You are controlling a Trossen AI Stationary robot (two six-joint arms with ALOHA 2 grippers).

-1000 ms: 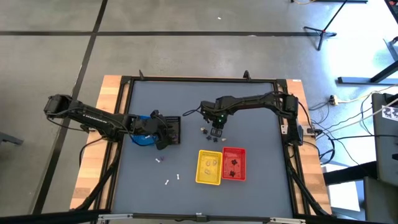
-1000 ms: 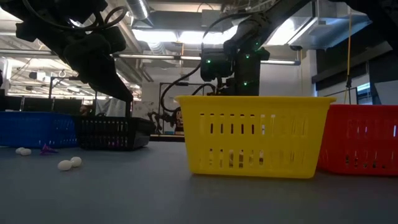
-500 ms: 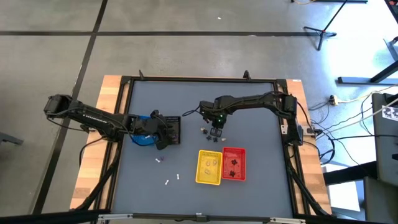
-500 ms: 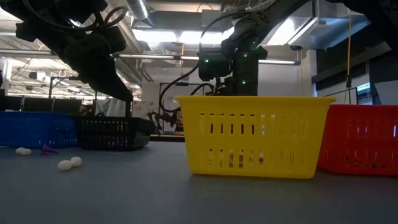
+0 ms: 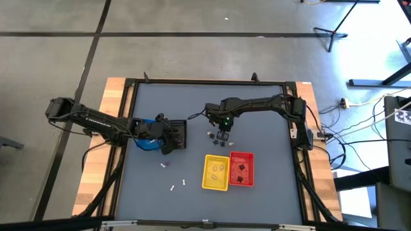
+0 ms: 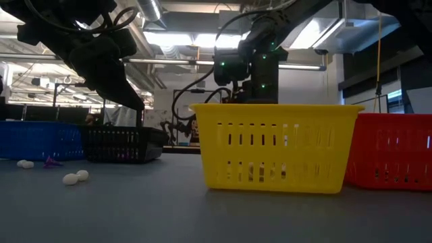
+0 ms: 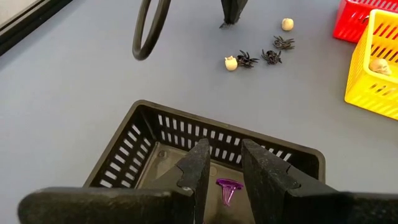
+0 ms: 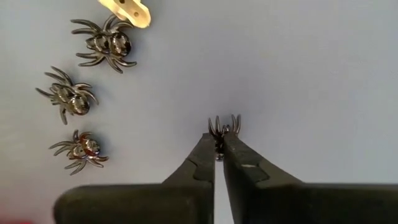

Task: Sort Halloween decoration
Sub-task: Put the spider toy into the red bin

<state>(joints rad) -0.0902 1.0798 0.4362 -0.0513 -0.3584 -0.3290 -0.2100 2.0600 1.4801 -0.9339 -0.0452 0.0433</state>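
Note:
My right gripper (image 8: 219, 149) is shut on a small black spider (image 8: 222, 127) at mid-table, beyond the yellow basket (image 5: 216, 172) and the red basket (image 5: 241, 169). Three more black spiders (image 8: 69, 99) and a tan skull (image 8: 126, 9) lie loose on the table beside it. My left gripper (image 7: 225, 168) hangs open over the black basket (image 7: 149, 140). A purple trinket (image 7: 227, 188) shows in the gap between its fingers and seems to lie on the basket's floor. The blue basket (image 5: 148, 142) stands against the black one. My right gripper pinches the black spider between its two fingertips (image 8: 205, 146), coming from above and pointing down. The spider's legs (image 8: 214, 124) stick out past the tips. Whether it is off the table I cannot tell.
White trinkets (image 6: 74, 177) and a purple one (image 6: 50, 162) lie loose on the near left of the table. Another skull (image 7: 286, 24) lies past the spiders. The yellow basket holds pale pieces and the red basket dark ones. Black rails frame the table (image 5: 205, 83).
My right gripper has risen a little, staying shut. The left arm has kept still.

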